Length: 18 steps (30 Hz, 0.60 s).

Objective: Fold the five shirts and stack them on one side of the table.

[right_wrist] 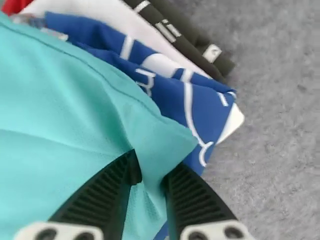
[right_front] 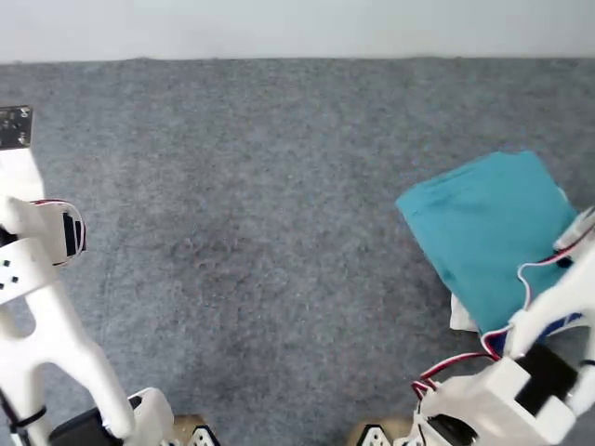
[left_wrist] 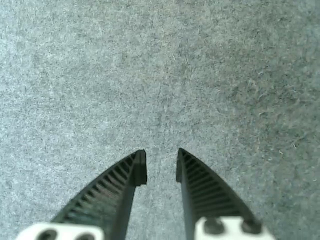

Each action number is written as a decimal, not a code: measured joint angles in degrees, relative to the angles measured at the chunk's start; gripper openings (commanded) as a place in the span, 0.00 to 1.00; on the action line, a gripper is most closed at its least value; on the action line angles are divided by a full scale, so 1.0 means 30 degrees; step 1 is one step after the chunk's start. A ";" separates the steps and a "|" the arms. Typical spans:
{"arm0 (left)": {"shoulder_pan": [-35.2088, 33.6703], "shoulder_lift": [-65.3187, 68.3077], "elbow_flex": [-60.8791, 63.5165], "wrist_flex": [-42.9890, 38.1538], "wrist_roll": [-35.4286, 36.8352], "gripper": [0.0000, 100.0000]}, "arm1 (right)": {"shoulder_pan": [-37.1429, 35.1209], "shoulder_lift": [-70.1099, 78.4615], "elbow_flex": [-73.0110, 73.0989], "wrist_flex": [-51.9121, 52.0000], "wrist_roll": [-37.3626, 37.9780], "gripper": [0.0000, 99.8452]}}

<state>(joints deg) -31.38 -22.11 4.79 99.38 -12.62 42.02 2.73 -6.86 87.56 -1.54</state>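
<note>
At the right side of the high view, the teal shirt (right_front: 488, 237) was seen lying folded on the grey table (right_front: 232, 186), set at a slant, as the top layer of a stack. A sliver of a white shirt (right_front: 462, 316) was seen under its lower edge, and a small patch of a blue shirt (right_front: 562, 327) beside it. By the right wrist view the stack was shown more closely: the teal shirt (right_wrist: 65, 115) lay uppermost, the blue shirt (right_wrist: 165, 90) with white stripes directly beneath it, then the white shirt (right_wrist: 115, 20), then a dark shirt (right_wrist: 185, 35) with white markings, and a corner of a red shirt (right_wrist: 12, 5) was glimpsed at the edge. The right gripper (right_wrist: 150, 177) was found at the corner of the teal shirt, its black ribbed fingers drawn close with a raised crease of teal cloth pinched between them. The right arm (right_front: 521, 372) was placed at the lower right of the high view, over the stack's near edge. The left arm (right_front: 46, 307) was held at the far left, well apart from the shirts. The left gripper (left_wrist: 161, 167) was seen above bare grey surface, its fingers parted by a narrow gap with nothing between them.
</note>
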 measured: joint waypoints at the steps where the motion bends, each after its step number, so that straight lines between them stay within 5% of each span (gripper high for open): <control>1: 0.0000 0.0000 0.0000 0.0000 0.0000 0.11 | 0.0234 0.0000 0.0000 0.0000 0.0059 0.01; 18: 0.0000 0.0000 0.0000 0.0000 0.0000 0.11 | 0.0674 0.1875 0.1201 -0.2110 0.0703 0.01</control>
<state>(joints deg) -31.38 -22.11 4.79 99.38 -12.62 44.04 8.35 -3.25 81.23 0.57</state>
